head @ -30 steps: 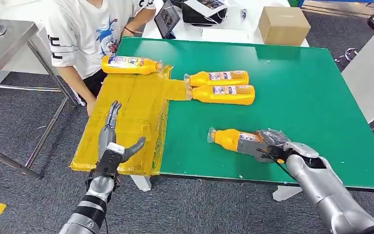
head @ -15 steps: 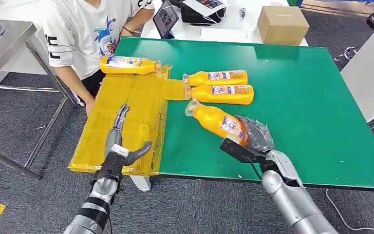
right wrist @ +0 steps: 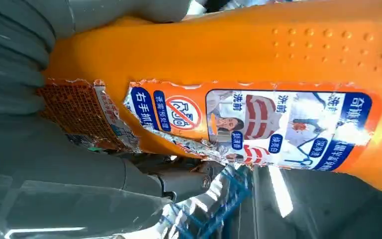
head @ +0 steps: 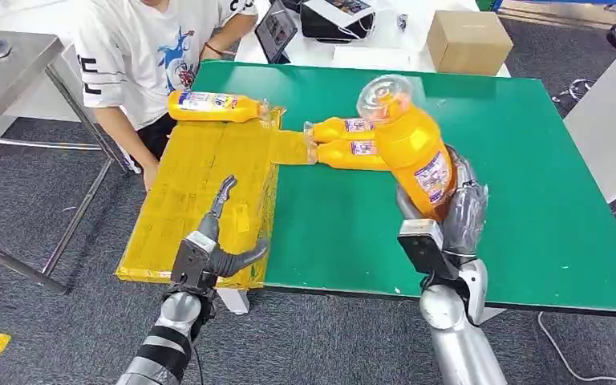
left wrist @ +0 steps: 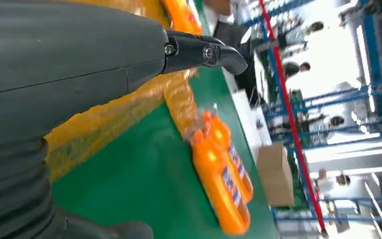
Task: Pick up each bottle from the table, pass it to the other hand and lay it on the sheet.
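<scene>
The right hand [head: 447,210] grips an orange bottle [head: 413,144] around its lower body and holds it above the green table [head: 529,160], cap end tipped up and toward the camera. This looks like the start of the hand-over: the bottle is picked up but not yet passed. The left hand [head: 212,249] hovers at the near edge of the yellow sheet [head: 192,192], fingers spread wide and holding nothing. The next move calls for bringing the bottle leftward to that waiting hand, which must close on a free part of the body before the right hand lets go.

Two more bottles [head: 345,143] lie side by side on the table, caps touching the sheet's right flap; a fourth bottle [head: 212,106] lies along the sheet's far edge, near a person in a white shirt [head: 148,48].

In the right wrist view the held bottle's torn label [right wrist: 258,124] carries Chinese characters and a red prohibition circle; no brand can be made out.
</scene>
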### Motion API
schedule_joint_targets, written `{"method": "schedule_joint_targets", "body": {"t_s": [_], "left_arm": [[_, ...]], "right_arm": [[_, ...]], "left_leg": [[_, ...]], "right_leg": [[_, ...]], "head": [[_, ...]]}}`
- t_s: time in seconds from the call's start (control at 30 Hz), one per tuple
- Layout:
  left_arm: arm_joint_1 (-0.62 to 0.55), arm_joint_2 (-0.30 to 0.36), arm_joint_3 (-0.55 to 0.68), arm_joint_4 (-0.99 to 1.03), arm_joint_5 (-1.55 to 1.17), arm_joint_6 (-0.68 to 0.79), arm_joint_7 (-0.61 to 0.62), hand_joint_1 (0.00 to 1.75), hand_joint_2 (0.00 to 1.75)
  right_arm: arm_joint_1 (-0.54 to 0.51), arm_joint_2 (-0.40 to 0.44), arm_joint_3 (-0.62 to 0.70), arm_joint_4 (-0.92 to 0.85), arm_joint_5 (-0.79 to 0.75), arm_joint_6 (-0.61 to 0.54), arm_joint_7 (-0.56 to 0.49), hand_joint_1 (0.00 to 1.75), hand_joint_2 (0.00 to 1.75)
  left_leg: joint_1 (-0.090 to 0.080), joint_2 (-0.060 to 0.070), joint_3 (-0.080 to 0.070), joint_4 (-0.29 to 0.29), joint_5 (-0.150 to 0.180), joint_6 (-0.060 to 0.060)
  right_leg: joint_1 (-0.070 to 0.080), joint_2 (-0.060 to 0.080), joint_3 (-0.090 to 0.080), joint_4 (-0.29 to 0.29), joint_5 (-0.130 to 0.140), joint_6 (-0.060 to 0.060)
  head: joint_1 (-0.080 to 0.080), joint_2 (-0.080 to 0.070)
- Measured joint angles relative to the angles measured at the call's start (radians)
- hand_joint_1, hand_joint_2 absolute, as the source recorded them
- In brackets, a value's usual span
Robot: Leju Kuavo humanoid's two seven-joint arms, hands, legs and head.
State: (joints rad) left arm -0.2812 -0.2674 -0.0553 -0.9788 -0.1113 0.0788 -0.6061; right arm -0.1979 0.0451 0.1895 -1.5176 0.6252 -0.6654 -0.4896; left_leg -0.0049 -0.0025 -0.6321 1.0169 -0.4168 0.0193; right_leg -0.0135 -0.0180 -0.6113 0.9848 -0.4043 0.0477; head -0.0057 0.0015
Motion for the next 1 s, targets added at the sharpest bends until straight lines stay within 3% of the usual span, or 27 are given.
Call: {"method": "schedule_joint_targets", "body": {"t_s": [0.23,0.43,0.73,1.0], "left_arm": [[-0.003,-0.007,-0.047,-0.016,0.305,-0.332,0.121,0.00,1.75],[-0.004,0.000,-0.102,-0.013,0.528,-0.539,0.198,0.00,1.75],[-0.024,0.014,-0.158,0.016,0.621,-0.575,0.216,0.00,1.75],[-0.025,0.027,-0.194,0.024,0.592,-0.573,0.202,0.00,1.75]], "right_arm": [[0.037,0.031,-0.028,-0.010,0.005,0.002,-0.110,1.75,1.75],[0.068,0.073,0.010,0.140,-0.014,0.083,-0.194,1.75,1.75],[0.081,0.143,0.184,0.401,-0.040,0.109,-0.205,1.75,1.75],[0.059,0.175,0.242,0.509,-0.060,0.151,-0.206,1.75,1.75]], "left_leg": [[0.000,0.001,0.000,0.000,0.000,0.000],[0.000,0.000,0.000,0.000,0.000,0.000],[0.001,0.001,-0.001,0.000,0.000,0.000],[0.001,0.000,-0.001,0.000,0.000,0.000]], "right_leg": [[0.000,0.000,0.000,0.000,0.000,0.000],[0.000,0.000,0.000,0.000,0.000,0.000],[0.001,0.000,-0.001,0.000,-0.001,-0.001],[0.001,0.000,-0.001,0.000,0.000,0.000]], "head": [[0.000,0.000],[0.000,0.000],[0.000,0.000],[0.000,0.000]]}}
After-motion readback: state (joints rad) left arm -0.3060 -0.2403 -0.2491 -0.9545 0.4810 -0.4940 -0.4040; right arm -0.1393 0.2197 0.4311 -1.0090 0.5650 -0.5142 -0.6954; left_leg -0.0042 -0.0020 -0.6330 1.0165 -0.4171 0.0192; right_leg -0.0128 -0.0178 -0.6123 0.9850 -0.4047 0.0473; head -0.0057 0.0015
